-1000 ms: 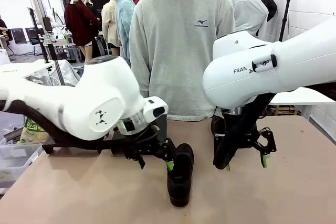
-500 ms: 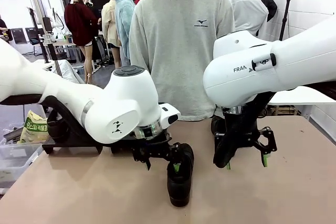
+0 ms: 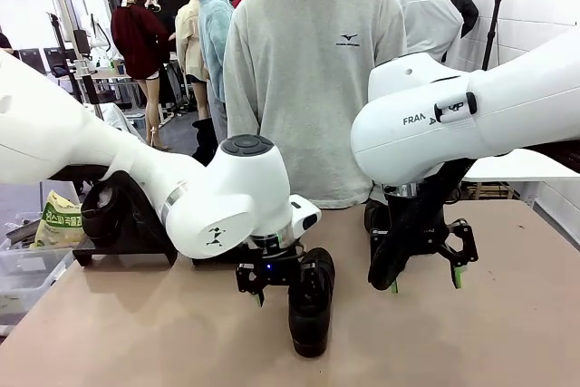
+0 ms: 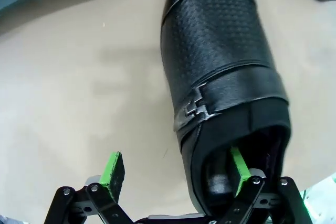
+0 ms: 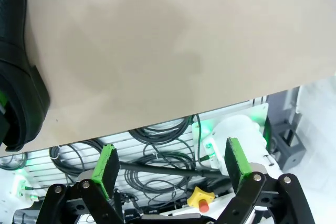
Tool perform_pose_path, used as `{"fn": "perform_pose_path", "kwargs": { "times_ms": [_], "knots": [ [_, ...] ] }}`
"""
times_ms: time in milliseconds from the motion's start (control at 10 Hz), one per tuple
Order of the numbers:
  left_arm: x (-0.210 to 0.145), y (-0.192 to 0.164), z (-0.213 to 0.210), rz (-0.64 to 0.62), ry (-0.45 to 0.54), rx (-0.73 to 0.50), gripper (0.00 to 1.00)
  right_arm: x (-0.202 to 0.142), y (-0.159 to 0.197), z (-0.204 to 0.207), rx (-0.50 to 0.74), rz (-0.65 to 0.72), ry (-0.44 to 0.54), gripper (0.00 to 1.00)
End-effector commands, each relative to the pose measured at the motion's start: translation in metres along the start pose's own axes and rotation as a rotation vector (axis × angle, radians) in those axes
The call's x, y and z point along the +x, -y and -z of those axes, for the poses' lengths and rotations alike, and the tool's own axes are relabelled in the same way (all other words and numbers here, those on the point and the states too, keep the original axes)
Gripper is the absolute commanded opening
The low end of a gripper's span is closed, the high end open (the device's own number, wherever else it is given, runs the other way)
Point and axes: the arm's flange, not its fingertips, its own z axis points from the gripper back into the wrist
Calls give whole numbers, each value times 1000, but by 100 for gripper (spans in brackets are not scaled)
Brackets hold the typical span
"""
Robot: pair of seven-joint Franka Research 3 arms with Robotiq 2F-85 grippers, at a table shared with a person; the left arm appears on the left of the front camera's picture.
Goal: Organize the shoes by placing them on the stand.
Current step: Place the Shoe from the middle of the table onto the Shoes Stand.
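A black shoe (image 3: 311, 307) with a metal buckle (image 4: 195, 107) lies on the table in front of the person, toe pointing away from me. My left gripper (image 3: 283, 291) (image 4: 176, 167) is open astride its heel wall. One green pad (image 4: 239, 163) sits inside the shoe's opening and the other pad (image 4: 112, 169) is outside over bare table. Another shoe (image 3: 98, 215) rests on the black stand (image 3: 127, 246) at the left. My right gripper (image 3: 423, 276) (image 5: 172, 165) hangs open with nothing between its fingers. It is to the right of the buckled shoe (image 5: 16, 61).
A further dark shoe (image 3: 374, 217) lies behind the right gripper, near the person in a grey sweater (image 3: 313, 88). The table's near edge (image 5: 210, 109) has cables below it. A bin with a bag (image 3: 54, 224) stands off the table's left side.
My left arm has swung in to the right and turned its gripper down over the shoe, bringing one finger into the opening. The right arm has stayed put.
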Motion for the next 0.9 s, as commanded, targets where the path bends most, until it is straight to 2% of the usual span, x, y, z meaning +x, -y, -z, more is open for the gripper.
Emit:
{"fn": "perform_pose_path", "kwargs": {
  "times_ms": [0,400,500,800],
  "knots": [
    [7,14,10,-29,-38,26,92,1,-1,-2,-17,9,-5,100],
    [8,15,6,-33,-54,36,16,1,-1,-2,-17,9,-5,100],
    [7,14,5,-38,-64,43,0,1,-1,-2,-17,9,-5,100],
    [7,10,2,-60,-81,42,0,1,-1,-2,-17,9,-5,100]
  ]
}}
